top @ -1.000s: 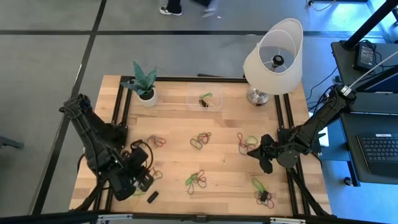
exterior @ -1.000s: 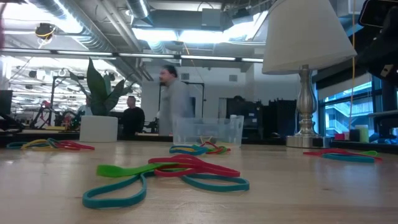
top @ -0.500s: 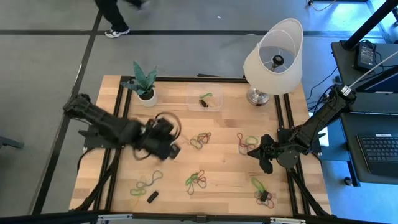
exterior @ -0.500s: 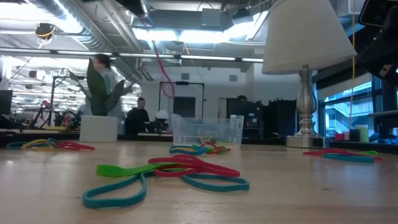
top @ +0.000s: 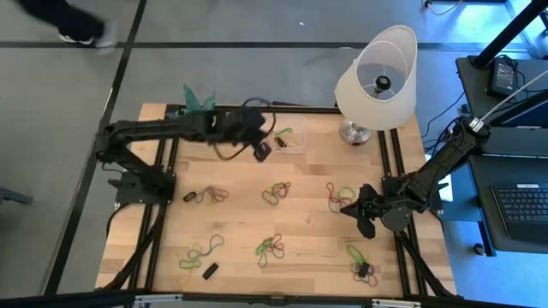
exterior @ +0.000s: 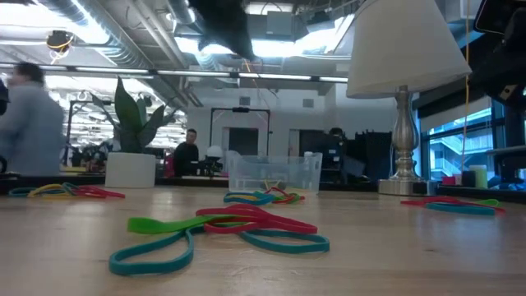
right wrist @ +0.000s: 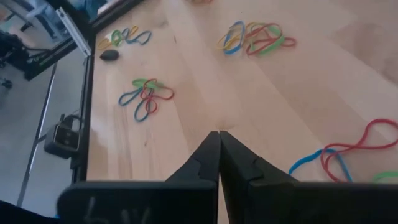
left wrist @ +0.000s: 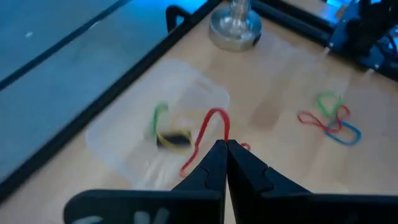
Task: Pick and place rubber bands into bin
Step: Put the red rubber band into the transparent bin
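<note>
currently left hand (left wrist: 225,149) is gripping a red band (left wrist: 207,134) just short of the bin (left wrist: 155,140), which is holding few; most rubber bands (top: 276,193) are waiting on the tabletop (top: 308,227).

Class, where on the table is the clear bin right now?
In the high view, the bin sits at the table's far edge, between the plant and the lamp, with the left pincer just beside it.
</note>
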{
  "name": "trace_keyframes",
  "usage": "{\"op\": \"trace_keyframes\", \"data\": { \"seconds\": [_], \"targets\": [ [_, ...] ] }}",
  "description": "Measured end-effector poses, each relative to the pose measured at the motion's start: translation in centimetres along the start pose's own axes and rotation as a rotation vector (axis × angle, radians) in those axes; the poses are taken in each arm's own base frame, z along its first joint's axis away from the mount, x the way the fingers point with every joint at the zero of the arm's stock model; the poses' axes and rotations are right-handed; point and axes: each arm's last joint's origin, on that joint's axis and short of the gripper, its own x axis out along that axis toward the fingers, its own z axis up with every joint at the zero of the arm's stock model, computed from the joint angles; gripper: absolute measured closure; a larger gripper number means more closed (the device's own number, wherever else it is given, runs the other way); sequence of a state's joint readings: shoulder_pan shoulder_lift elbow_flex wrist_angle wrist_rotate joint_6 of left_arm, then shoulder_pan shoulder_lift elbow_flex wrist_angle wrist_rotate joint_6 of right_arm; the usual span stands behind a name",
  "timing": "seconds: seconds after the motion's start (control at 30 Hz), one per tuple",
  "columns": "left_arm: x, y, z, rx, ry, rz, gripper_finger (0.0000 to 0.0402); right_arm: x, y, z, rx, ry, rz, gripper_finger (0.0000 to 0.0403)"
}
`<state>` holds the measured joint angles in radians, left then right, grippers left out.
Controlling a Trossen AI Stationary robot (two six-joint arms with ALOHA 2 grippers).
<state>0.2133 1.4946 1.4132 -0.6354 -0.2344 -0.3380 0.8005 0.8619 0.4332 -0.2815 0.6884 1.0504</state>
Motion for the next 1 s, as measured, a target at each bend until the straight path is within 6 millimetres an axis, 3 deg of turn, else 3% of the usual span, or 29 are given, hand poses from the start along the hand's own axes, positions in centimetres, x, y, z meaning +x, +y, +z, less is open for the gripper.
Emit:
{"op": "trace_keyframes", "data": {
  "seconds": [0.27,0.6,0.8,1.0],
  "targets": [
    [7.0,5.0,0.9,0.104,0.122,-0.019,0.0399,0.0,-0.2,0.4,0.021,-0.132,-0.073,0.0396],
    [14.7,8.0,-0.5,0.221,0.333,0.021,0.0399,-0.1,-0.4,0.8,0.078,-0.289,-0.146,0.0396],
    [17.5,9.1,-2.0,0.205,0.419,0.044,0.0394,-0.1,-0.4,1.1,0.098,-0.314,-0.153,0.0396],
    [18.1,9.9,-2.7,0.157,0.464,0.058,0.0368,0.3,-0.7,1.6,0.12,-0.336,-0.184,0.0396]
  ]
}}
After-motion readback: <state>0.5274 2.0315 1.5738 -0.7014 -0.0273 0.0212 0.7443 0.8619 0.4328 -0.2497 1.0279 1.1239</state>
